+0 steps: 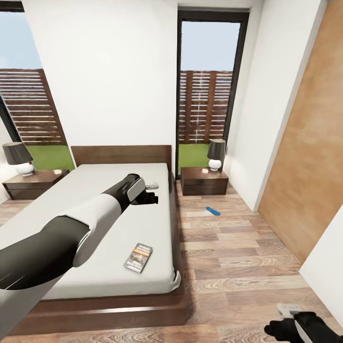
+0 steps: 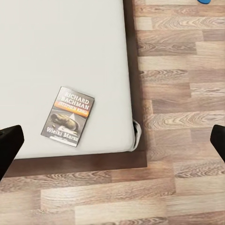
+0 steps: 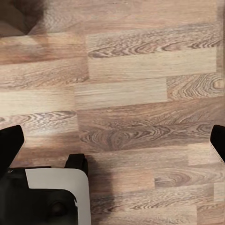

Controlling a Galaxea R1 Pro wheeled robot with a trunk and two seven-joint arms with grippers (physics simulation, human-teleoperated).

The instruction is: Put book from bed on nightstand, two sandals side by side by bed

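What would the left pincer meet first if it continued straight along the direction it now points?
Probably the bed, near its edge beside the book; the left pincer is open and empty. Depth is unclear.

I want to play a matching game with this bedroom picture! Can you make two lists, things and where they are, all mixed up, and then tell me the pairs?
Things:
1. book
2. blue sandal
3. right-hand lamp
4. left pincer

Places:
A. on the wood floor
B. on the right nightstand
C. up over the bed
D. lying on the mattress near the foot corner

Pairs: 1-D, 2-A, 3-B, 4-C
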